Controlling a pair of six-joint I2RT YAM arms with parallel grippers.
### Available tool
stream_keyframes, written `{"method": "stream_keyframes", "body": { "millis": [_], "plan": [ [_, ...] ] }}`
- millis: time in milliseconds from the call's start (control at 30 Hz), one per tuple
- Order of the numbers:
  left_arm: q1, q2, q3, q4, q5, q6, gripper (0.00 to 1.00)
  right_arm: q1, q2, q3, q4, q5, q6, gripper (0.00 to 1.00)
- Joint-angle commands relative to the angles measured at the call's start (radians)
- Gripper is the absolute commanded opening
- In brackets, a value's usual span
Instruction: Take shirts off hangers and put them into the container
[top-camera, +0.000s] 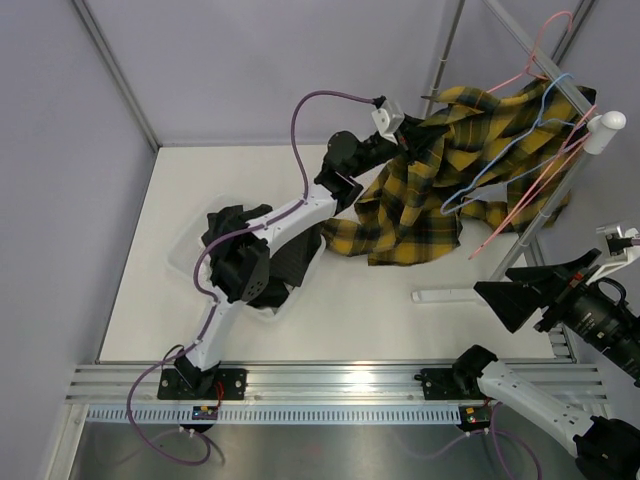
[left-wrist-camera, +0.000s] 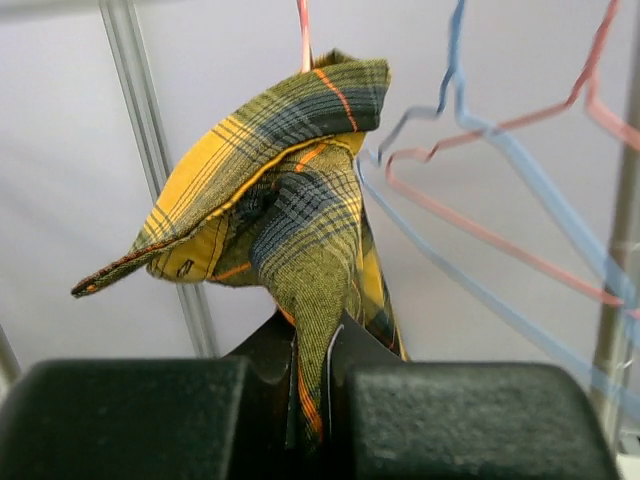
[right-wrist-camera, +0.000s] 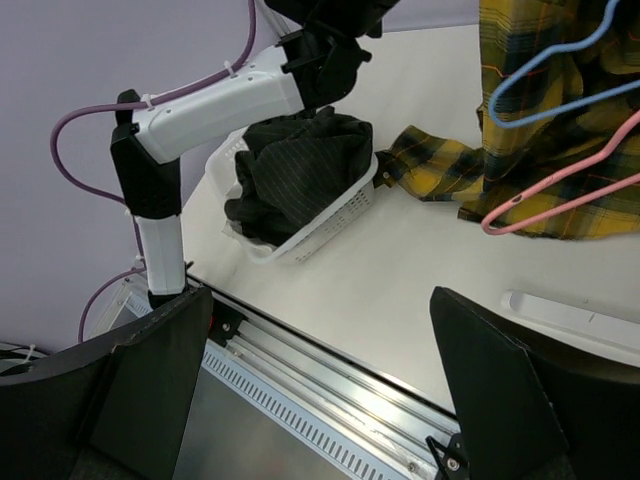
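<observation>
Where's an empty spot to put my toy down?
Bare white tabletop lies right of the translucent plastic tub, beside the metal rail. Crowded: the tub holds a black shirt; the yellow-and-black plaid shirt and wire hangers fill the far right.

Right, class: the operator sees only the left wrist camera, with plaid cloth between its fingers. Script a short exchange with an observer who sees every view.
Operator: My left gripper grips the plaid shirt. Is anything in the container yet?
Observer: Yes, the black pinstriped shirt lies heaped in the container.
Operator: And where is the right gripper?
Observer: The right gripper is open and empty, high above the table's right side, apart from both shirts.
</observation>
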Motion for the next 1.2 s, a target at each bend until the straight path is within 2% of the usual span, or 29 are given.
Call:
{"method": "stream_keyframes", "body": {
  "millis": [0,300,333,433,567,600,700,867,933,1167],
  "plan": [
    [-0.004,-0.131,0.005,0.161,-0.028,-0.026,0.00,-0.002,-0.001,0.023,0.000,-0.008,-0.022,0.99],
    [-0.002,-0.450,-0.453,0.187,-0.099,0.087,0.00,-0.002,0.059,0.005,-0.061,0.043,-0.052,0.99],
    [-0.002,-0.481,-0.534,0.182,-0.117,0.095,0.00,-0.002,0.054,-0.024,-0.037,0.048,-0.053,1.00],
    [-0.002,-0.601,-0.628,0.136,-0.145,0.133,0.00,-0.002,0.033,-0.061,0.041,0.040,-0.076,0.99],
    [0.000,-0.756,-0.757,-0.017,-0.252,0.115,0.00,-0.002,0.063,-0.133,0.148,0.026,-0.119,0.99],
    [0.000,-0.818,-0.763,-0.148,-0.331,0.091,0.00,-0.002,0.083,-0.145,0.205,0.019,-0.127,0.98],
    [-0.023,-0.907,-0.757,-0.433,-0.449,0.031,0.00,-0.002,0.192,-0.159,0.322,0.012,-0.165,0.97],
    [-0.086,-1.119,-0.829,-0.663,-0.574,0.023,0.00,-0.002,0.457,0.000,0.435,0.094,-0.242,0.93],
    [-0.092,-1.206,-0.881,-0.712,-0.582,0.008,0.00,-0.002,0.580,0.119,0.457,0.094,-0.265,0.92],
    [-0.105,-1.363,-1.006,-0.778,-0.591,-0.009,0.00,-0.002,0.827,0.469,0.439,0.046,-0.251,0.87]
  ]
}}
